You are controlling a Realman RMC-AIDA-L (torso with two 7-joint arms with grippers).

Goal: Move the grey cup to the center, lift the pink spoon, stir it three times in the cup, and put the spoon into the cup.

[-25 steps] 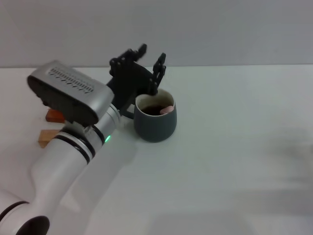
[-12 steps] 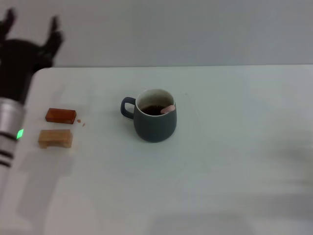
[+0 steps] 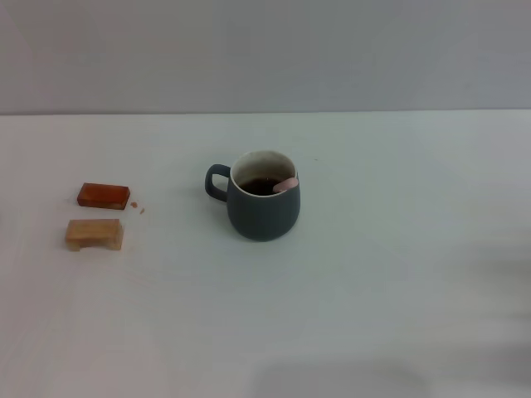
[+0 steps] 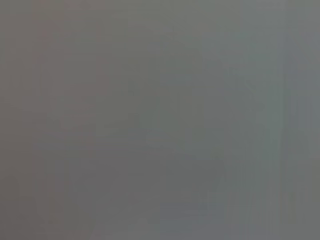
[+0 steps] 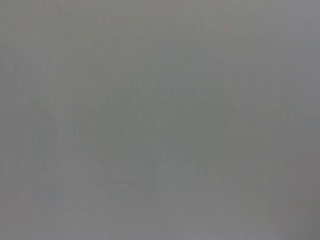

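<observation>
The grey cup (image 3: pixel 264 205) stands upright near the middle of the white table, its loop handle pointing left and dark liquid inside. The pink spoon (image 3: pixel 285 184) rests inside the cup, and only its pale pink end shows, leaning on the right side of the rim. Neither gripper appears in the head view. Both wrist views show only a flat grey blur with nothing to make out.
A reddish-brown block (image 3: pixel 104 196) and a tan block (image 3: pixel 94 235) lie at the left of the table (image 3: pixel 398 274), with a few small crumbs beside them. A grey wall runs behind the table's far edge.
The left arm, which stood open-fingered just behind the cup a second ago, has pulled away to the left and gone out of view. The cup and the spoon have stayed in place.
</observation>
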